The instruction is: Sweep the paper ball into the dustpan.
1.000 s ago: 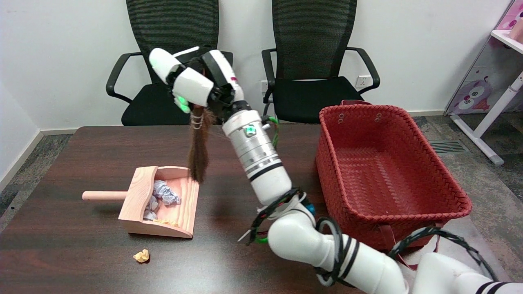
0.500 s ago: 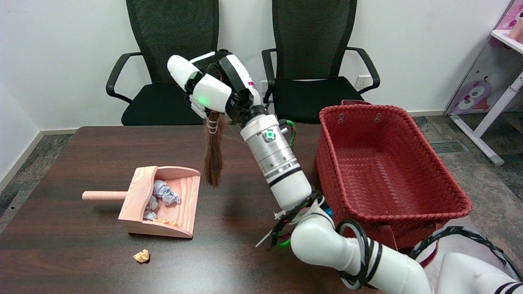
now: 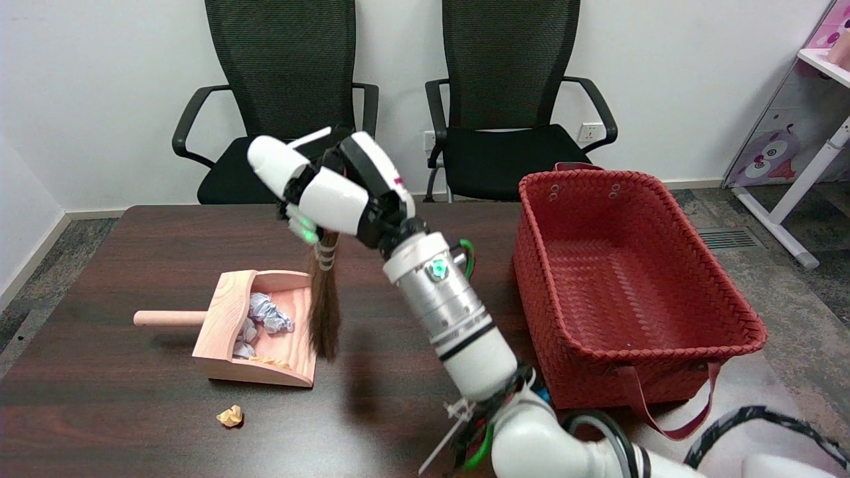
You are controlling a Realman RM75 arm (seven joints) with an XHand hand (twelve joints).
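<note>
Pale wood dustpan [image 3: 234, 312] lies on the dark table [image 3: 133, 252] with crumpled bluish paper [image 3: 265, 317] inside, its mouth facing the brush [image 3: 323, 312] that the right hand [image 3: 332, 189] grips by the top, bristles hanging down at the pan's open edge. A small yellowish paper ball [image 3: 230, 416] sits on the table just in front of the pan, outside it. A red woven basket [image 3: 564, 219] stands to the right; no writing is legible.
</note>
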